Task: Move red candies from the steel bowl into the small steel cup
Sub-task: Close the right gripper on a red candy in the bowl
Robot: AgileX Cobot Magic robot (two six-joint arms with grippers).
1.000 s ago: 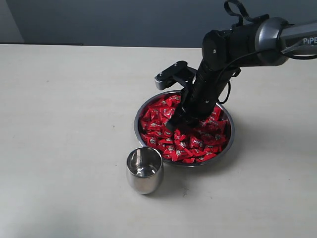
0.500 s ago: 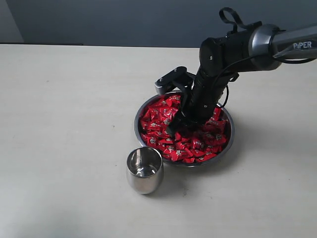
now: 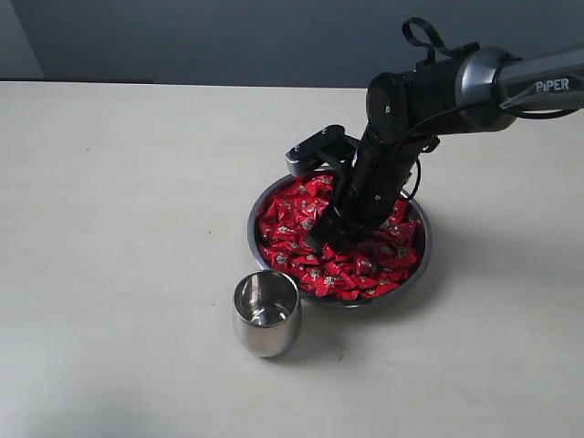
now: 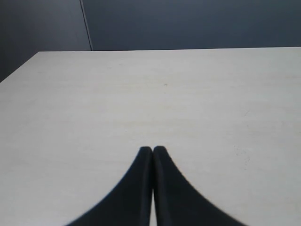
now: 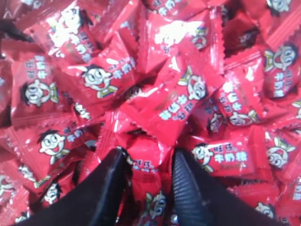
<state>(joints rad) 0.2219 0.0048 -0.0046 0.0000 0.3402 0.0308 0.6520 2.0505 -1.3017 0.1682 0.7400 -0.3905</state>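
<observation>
Steel bowl (image 3: 421,260) — wide, shallow, thin-rimmed — sits on the pale matte table (image 3: 119,228), heaped with red candies (image 3: 290,219) in glossy crinkled wrappers. Right gripper (image 5: 149,162) is sunk into the heap, its black ribbed jaws open around one candy (image 5: 146,162). Small steel cup (image 3: 266,313), polished and round-bellied, stands just beside the bowl's rim. Left gripper (image 4: 152,149) hangs over bare table, jaws pressed together.

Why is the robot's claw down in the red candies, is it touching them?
Touching. The right wrist view shows the right gripper with both fingers pushed into the red candies, and a wrapper sits between them.
</observation>
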